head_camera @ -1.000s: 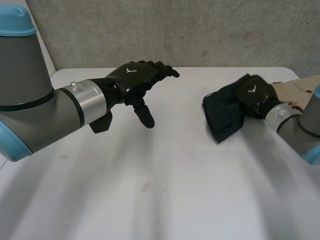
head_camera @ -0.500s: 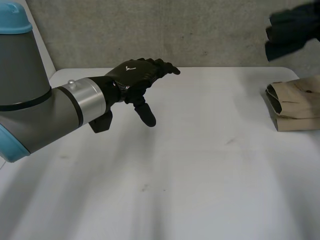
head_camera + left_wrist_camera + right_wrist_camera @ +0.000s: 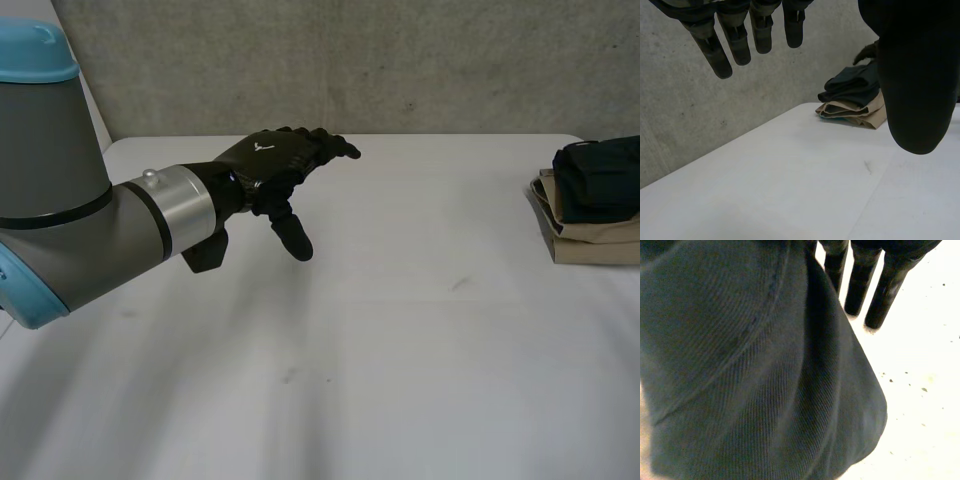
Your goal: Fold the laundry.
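1. Left hand (image 3: 280,165): raised above the counter (image 3: 380,350), on its left side and toward the far edge. Fingers (image 3: 737,42) nearly straight and slightly spread, thumb pointing down toward the surface. Released, holding and touching nothing.
2. Right hand (image 3: 860,280): close against the dark garment (image 3: 598,180), with ribbed dark cloth lying across the palm side in the right wrist view. Grasped or merely touched: cannot tell.
3. Dark garment: folded, resting on top of a folded tan garment (image 3: 590,240). Two-piece stack at the right edge of the counter, toward the far right corner. Tan layers showing beneath and in front of the dark one.
4. Edges: far edge of the counter running along the foot of a grey concrete wall (image 3: 400,60). Stack a little short of that edge. Fingertips of the left hand about level with it in the head view.
5. Open room: wide stretch of bare white surface between the left hand and the stack, the two well apart. Near half of the counter likewise bare.
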### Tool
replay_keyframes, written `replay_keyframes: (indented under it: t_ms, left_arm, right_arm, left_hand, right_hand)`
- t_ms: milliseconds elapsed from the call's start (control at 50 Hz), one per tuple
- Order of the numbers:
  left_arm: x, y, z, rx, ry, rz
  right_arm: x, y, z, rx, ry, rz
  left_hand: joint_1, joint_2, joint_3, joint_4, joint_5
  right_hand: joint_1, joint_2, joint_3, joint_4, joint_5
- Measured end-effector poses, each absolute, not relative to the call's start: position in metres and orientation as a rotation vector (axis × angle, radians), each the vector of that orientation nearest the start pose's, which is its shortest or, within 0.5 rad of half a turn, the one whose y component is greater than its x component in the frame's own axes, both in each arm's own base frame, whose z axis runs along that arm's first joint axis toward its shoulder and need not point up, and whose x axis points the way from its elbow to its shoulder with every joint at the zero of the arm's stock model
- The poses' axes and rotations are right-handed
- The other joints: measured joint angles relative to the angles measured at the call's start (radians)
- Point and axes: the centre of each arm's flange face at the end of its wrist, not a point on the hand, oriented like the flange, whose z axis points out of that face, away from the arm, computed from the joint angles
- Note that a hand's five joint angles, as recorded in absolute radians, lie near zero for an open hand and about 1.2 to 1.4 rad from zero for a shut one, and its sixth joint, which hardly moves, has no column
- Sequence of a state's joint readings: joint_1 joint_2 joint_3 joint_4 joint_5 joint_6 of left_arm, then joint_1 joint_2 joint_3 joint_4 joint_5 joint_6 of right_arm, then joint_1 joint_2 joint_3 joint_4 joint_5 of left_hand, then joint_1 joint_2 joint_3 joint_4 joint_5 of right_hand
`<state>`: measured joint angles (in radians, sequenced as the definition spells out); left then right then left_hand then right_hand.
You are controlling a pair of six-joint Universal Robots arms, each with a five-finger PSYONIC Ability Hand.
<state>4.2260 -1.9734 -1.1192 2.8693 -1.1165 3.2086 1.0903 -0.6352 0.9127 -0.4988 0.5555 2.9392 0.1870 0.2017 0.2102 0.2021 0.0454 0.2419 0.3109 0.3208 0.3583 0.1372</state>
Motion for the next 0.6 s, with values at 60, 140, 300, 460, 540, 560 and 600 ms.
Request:
replay_keyframes:
  t_ms: [60, 140, 300, 460, 540, 560, 600]
  left_arm:
    - [-0.324, -0.247, 0.286, -0.912, -1.842, 1.484]
    - [-0.324, -0.246, 0.287, -0.912, -1.839, 1.488]
    - [-0.321, -0.242, 0.298, -0.91, -1.816, 1.518]
    - [-0.313, -0.237, 0.325, -0.881, -1.762, 1.614]
    - [-0.302, -0.241, 0.341, -0.791, -1.772, 1.722]
    - [-0.298, -0.242, 0.344, -0.764, -1.78, 1.752]
    - [-0.291, -0.247, 0.349, -0.704, -1.799, 1.815]
  right_arm:
    - [-0.029, -0.507, 0.18, -0.857, 1.839, -2.261]
    - [-0.028, -0.5, 0.215, -0.74, 1.935, -2.292]
    - [0.003, -0.476, 0.286, -0.573, 2.05, -2.364]
    - [0.133, -0.415, 0.342, -0.579, 1.934, -2.375]
    - [0.193, -0.371, 0.352, -0.56, 1.877, -2.346]
    - [0.201, -0.364, 0.352, -0.556, 1.874, -2.339]
    - [0.222, -0.344, 0.349, -0.542, 1.871, -2.318]
  left_hand:
    - [0.0, 0.0, 0.0, 0.0, 0.0]
    - [0.0, 0.0, 0.0, 0.0, 0.0]
    - [0.0, 0.0, 0.0, 0.0, 0.0]
    - [0.0, 0.0, 0.0, 0.0, 0.0]
    - [0.0, 0.0, 0.0, 0.0, 0.0]
    - [0.0, 0.0, 0.0, 0.0, 0.0]
    - [0.0, 0.0, 0.0, 0.0, 0.0]
  right_hand:
    - [-0.021, -0.035, -0.047, -0.058, -0.036]
    - [-0.035, -0.089, -0.103, -0.119, -0.067]
    - [-0.035, -0.089, -0.103, -0.119, -0.067]
    - [-0.035, -0.089, -0.103, -0.119, -0.067]
    - [-0.035, -0.089, -0.103, -0.119, -0.067]
    - [-0.035, -0.089, -0.103, -0.119, -0.067]
    - [-0.035, -0.089, -0.103, -0.119, -0.067]
